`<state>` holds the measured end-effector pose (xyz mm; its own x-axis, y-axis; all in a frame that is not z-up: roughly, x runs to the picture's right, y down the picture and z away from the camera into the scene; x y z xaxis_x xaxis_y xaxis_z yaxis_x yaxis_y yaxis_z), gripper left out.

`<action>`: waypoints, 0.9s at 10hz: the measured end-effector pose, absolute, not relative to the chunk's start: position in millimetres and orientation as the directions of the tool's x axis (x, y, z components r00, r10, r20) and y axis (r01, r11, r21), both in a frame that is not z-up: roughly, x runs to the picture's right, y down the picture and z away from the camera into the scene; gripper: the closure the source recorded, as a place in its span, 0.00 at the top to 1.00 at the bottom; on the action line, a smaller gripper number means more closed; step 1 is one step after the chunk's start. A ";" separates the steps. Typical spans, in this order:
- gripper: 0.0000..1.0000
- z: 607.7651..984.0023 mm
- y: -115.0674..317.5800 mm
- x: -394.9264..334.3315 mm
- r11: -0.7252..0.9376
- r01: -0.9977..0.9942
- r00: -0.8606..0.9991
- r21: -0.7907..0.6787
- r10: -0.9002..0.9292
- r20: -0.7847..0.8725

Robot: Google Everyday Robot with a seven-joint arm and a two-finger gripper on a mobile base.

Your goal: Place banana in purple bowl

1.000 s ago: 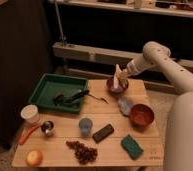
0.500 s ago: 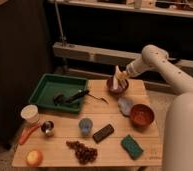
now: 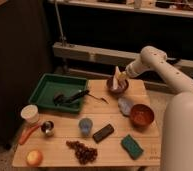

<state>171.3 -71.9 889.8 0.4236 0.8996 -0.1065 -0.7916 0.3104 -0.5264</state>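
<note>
Camera view: gripper [image 3: 117,80] has barely moved over the last second, holding low over the purple bowl [image 3: 118,87] at the desk's [image 3: 110,145] far edge. Fingers clenched on the banana [image 3: 116,79], pale tip poking up, lower end at or just inside the bowl rim. Not released yet, so placement looks nearly done. Arm reaches in from the right, elbow high, wrist angled down-left.
</note>
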 end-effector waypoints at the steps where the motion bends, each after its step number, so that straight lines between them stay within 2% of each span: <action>1: 0.02 891.2 -71.8 169.8 0.310 -0.792 0.425 -0.526 0.899 -0.110; 4: 0.30 896.5 -78.2 170.3 0.317 -0.801 0.433 -0.508 0.893 -0.125; 8: 0.72 900.1 -85.8 168.1 0.323 -0.801 0.439 -0.505 0.889 -0.129; 9: 0.78 901.7 -85.3 167.1 0.329 -0.801 0.445 -0.501 0.886 -0.130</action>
